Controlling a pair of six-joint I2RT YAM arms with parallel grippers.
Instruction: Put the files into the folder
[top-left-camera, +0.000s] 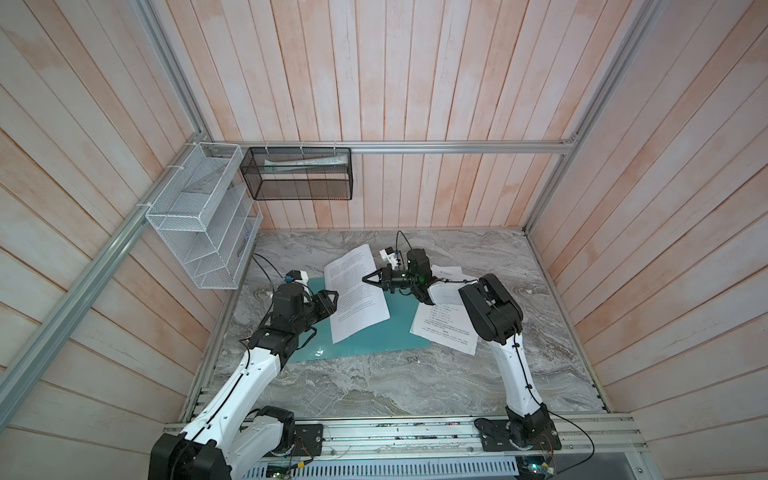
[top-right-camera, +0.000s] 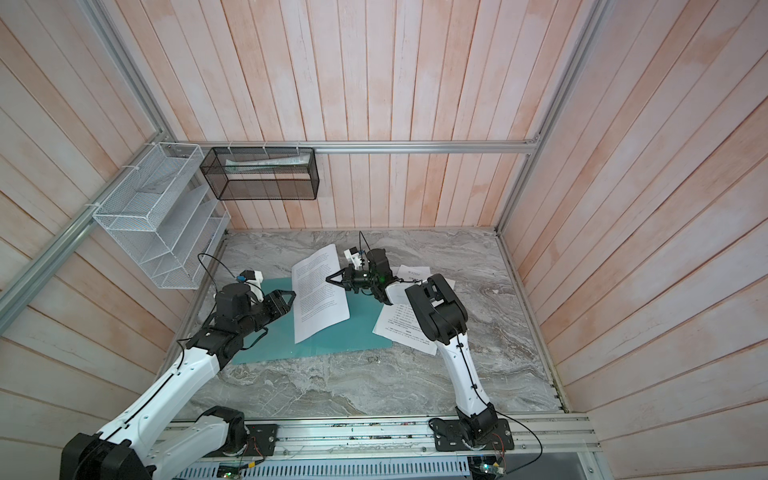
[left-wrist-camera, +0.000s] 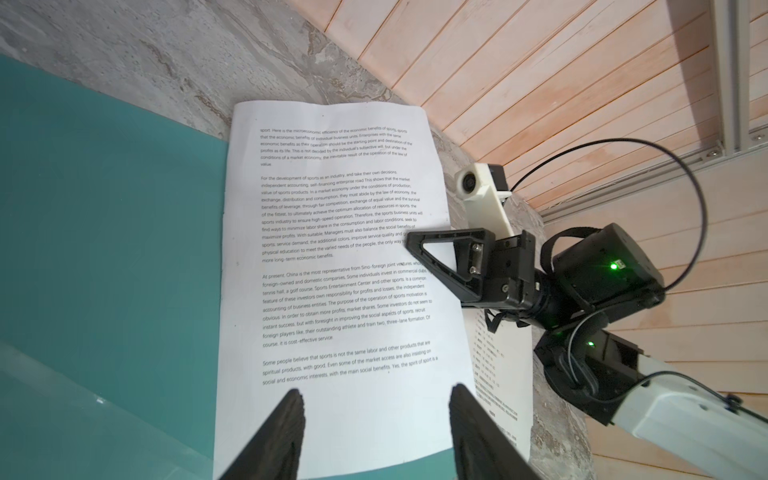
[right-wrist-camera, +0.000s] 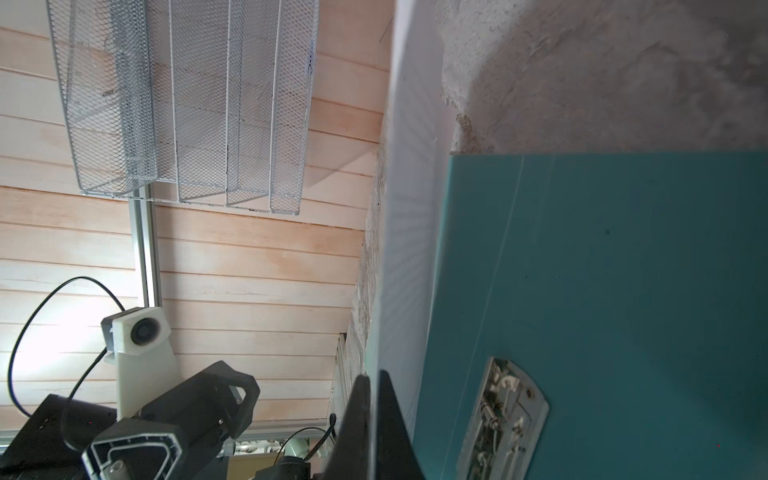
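The teal folder lies open and flat on the marble table. Its metal clip shows in the right wrist view. One file, a white sheet of black text, hangs tilted over the folder. My right gripper is shut on this sheet's right edge. At the sheet's left edge my left gripper stands open, its fingers clear of the paper. More files lie right of the folder, partly under the right arm.
A white wire-mesh rack hangs on the left wall. A black mesh basket with rolled paper hangs on the back rail. Wooden walls close in the table on three sides. Bare marble lies in front of the folder.
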